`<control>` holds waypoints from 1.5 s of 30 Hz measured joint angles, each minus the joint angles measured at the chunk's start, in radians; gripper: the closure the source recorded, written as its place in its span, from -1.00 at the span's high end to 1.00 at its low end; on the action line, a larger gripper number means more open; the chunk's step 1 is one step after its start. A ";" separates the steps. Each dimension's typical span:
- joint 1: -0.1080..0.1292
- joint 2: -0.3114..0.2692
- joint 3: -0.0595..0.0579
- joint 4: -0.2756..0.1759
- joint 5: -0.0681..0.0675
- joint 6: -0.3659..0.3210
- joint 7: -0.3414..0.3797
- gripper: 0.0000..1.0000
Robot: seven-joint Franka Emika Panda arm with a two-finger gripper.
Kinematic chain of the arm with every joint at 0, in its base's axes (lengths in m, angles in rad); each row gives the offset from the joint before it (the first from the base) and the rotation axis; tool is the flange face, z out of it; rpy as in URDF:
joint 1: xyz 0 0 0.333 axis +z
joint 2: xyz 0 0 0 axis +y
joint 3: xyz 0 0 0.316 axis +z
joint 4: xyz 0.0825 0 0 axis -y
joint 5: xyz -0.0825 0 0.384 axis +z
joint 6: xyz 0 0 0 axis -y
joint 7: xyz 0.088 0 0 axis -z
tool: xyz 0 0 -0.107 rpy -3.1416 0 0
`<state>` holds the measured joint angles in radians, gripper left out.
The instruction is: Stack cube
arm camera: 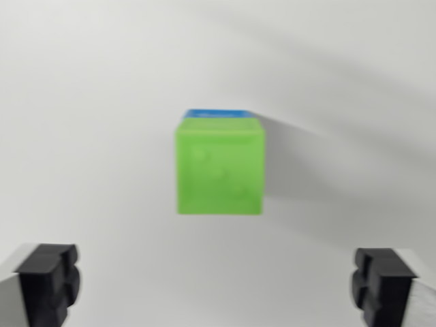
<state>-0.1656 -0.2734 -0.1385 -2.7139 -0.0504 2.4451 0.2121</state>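
A green cube [220, 167] fills the middle of the wrist view, resting on a white surface. A thin strip of a blue cube [219, 113] shows along its upper edge; whether the green one sits on top of it or in front of it I cannot tell. My gripper [216, 283] is open, with its two black fingertips [49, 279] at the lower corners of the view. The fingers stand wide apart, on the near side of the green cube, touching nothing. The picture is slightly blurred.
The white surface [82, 102] surrounds the cubes on all sides. A soft shadow [327, 157] stretches from the cubes toward the wrist view's right.
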 joint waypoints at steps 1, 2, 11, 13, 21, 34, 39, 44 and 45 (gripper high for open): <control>0.000 -0.011 0.000 0.004 -0.001 -0.015 0.001 1.00; 0.000 -0.017 0.000 0.006 -0.001 -0.023 0.001 1.00; 0.000 -0.096 0.004 0.049 -0.005 -0.145 0.006 1.00; 0.000 -0.112 0.005 0.061 -0.006 -0.173 0.007 1.00; 0.000 -0.163 0.009 0.110 -0.007 -0.271 0.010 1.00; 0.000 -0.207 0.015 0.180 -0.007 -0.388 0.012 1.00; 0.000 -0.217 0.016 0.203 -0.007 -0.420 0.012 1.00; 0.000 -0.224 0.018 0.222 -0.007 -0.447 0.013 1.00; 0.000 -0.225 0.018 0.226 -0.007 -0.451 0.013 1.00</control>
<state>-0.1657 -0.4987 -0.1206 -2.4882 -0.0570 1.9943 0.2247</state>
